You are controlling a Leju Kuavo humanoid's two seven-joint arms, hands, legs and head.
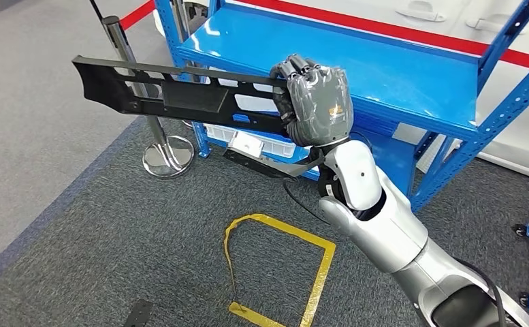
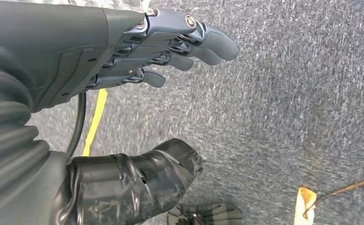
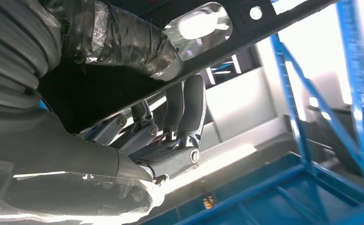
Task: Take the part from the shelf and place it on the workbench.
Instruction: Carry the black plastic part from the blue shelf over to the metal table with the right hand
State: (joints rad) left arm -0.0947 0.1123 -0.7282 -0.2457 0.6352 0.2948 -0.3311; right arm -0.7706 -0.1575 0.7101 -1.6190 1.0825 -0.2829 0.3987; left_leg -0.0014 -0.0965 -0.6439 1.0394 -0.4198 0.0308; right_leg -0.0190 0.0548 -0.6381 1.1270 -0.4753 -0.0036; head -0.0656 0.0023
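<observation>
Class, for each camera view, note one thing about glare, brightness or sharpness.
Head view: glare streaks the blue shelf; the black part stays sharp. Left wrist view: carpet evenly lit, left hand crisp. Right wrist view: blown-out bright background beyond the right hand.

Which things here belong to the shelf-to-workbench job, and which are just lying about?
Part of the job:
long black part, gripped at one end by the right hand
blue shelf

Just lying about:
chrome stanchion post
yellow tape outline on the carpet
left hand, empty over the carpet
</observation>
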